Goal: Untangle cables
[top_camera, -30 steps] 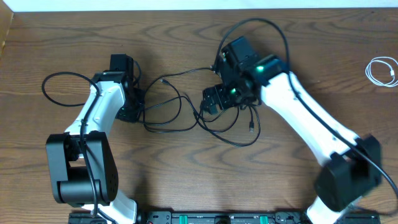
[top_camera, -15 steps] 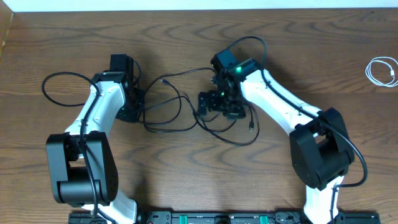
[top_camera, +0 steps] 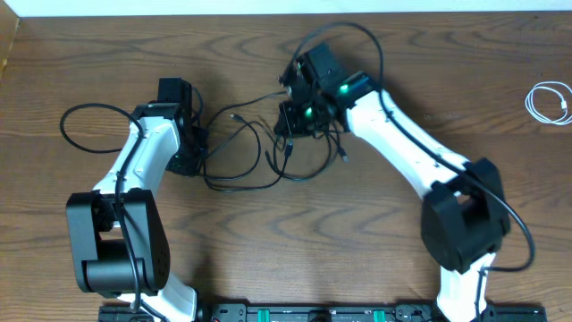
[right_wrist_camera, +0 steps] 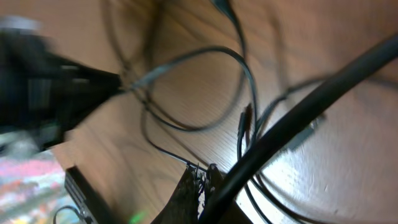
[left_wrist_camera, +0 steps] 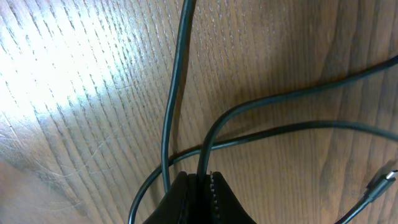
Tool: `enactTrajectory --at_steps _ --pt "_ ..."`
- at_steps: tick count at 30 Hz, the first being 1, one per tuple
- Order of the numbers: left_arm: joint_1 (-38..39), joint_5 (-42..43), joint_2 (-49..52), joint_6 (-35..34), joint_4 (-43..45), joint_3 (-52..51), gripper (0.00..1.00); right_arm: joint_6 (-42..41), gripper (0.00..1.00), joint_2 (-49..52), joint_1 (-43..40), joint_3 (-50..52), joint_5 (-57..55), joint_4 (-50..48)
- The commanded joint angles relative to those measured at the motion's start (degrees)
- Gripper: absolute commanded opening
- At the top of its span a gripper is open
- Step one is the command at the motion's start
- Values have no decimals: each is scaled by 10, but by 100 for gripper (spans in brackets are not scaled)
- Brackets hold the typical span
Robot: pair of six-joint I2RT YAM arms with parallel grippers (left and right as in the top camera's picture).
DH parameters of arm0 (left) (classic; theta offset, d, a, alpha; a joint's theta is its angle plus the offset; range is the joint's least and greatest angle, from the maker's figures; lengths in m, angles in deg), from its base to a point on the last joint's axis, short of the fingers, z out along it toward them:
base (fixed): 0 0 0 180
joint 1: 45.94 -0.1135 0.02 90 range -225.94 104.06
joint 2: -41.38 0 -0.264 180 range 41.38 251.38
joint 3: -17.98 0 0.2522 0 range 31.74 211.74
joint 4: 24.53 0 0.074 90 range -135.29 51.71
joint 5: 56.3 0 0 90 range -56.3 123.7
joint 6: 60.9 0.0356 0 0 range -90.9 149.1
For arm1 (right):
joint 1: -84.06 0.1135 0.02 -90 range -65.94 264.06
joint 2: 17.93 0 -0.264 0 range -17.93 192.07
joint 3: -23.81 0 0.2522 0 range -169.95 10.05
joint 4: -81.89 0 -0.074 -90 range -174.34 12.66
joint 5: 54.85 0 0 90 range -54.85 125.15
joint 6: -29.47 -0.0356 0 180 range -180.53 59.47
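The black cables [top_camera: 239,186] lie in a loose tangle on the wooden table between my two arms. My left gripper [top_camera: 202,161] sits at the tangle's left end. In the left wrist view it [left_wrist_camera: 200,177] is shut on one black strand, and another strand [left_wrist_camera: 176,74] runs past beside it. My right gripper [top_camera: 288,123] is at the tangle's upper right. The right wrist view shows it [right_wrist_camera: 202,169] shut on a thin black cable, with loops [right_wrist_camera: 205,50] spread on the wood beyond. A short white cable [top_camera: 550,101] lies coiled at the far right, apart from both grippers.
The right arm's own thick black wire [right_wrist_camera: 298,115] crosses the right wrist view diagonally. The left arm's wire loops out at the far left [top_camera: 64,125]. A black equipment bar [top_camera: 313,313] runs along the table's front edge.
My right gripper has closed on a black cable and moved toward the back left, dragging the tangle's right side with it. The left arm has not moved.
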State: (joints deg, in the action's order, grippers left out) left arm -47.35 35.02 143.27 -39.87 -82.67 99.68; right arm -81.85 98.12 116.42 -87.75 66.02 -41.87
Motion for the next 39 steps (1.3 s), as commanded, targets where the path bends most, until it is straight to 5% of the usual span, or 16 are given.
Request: enactTrajectory --at_steps 1,12,39 --pt "-3 -10 3 4 -1 -3 8 141 1 -92 9 -48 23 -5" --pt "-3 -10 3 4 -1 -3 9 212 1 -236 26 -49 -183 -26" --pt "-3 -10 3 4 3 -3 9 185 1 -249 26 -45 -187 21"
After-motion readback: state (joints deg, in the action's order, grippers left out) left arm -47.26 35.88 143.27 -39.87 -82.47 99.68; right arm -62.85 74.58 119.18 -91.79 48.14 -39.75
